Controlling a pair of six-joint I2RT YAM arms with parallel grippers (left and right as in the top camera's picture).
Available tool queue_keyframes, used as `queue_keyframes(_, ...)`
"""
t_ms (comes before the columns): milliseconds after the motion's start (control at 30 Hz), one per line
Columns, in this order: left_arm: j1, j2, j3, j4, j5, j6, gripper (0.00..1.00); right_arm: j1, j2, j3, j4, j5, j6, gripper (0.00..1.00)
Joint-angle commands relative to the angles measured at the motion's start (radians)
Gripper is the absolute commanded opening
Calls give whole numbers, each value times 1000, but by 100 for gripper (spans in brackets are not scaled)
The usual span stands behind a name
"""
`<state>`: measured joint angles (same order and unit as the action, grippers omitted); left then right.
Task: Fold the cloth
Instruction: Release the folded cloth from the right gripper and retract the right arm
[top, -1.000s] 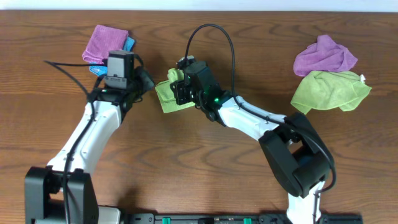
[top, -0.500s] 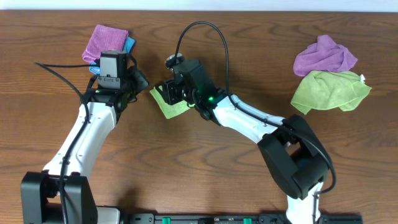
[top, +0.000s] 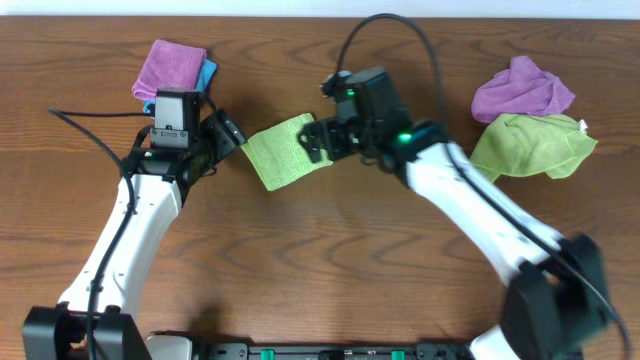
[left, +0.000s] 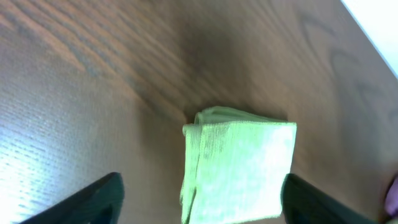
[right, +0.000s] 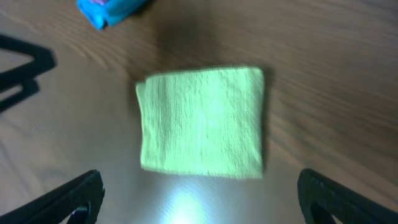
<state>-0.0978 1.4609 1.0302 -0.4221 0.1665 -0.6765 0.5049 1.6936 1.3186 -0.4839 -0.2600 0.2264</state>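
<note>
The cloth is light green and lies on the wooden table as a folded square. In the left wrist view the cloth sits between the two dark fingers of my left gripper, which stands open just left of it. My right gripper is open at the cloth's right edge. In the right wrist view the cloth lies ahead of the wide-apart right gripper, untouched. Neither gripper holds anything.
A folded purple cloth rests on a blue one at the back left, close behind the left arm. At the back right lie a crumpled purple cloth and a crumpled green cloth.
Both grippers have opened and let go of the green cloth. The right arm has pulled back to the right, and the cloth now lies folded flat on the table.
</note>
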Motion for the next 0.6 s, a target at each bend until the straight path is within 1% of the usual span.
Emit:
queue_keyframes(0,6,-10,21,-37,57,-26,97,-50,-109,11,-121,-6,-108,99)
queue_keyframes(33,6,-10,21,-52,63,-35,95,-70,-143,11,-182,-5,-130,99)
queue_keyframes(133,6,-10,21,-98,64,-67,95,-133,-238,7,-336,16,-182,99)
queue_keyframes(233,6,-10,20,-124,90,-80,95,-203,-337,-14,-432,35,-220,99)
queue_keyframes(433,6,12,18,-127,152,-126,95,-348,-576,-167,-452,33,-228,99)
queue_keyframes(567,6,56,18,-127,225,-137,95,-434,-765,-324,-454,16,-228,99)
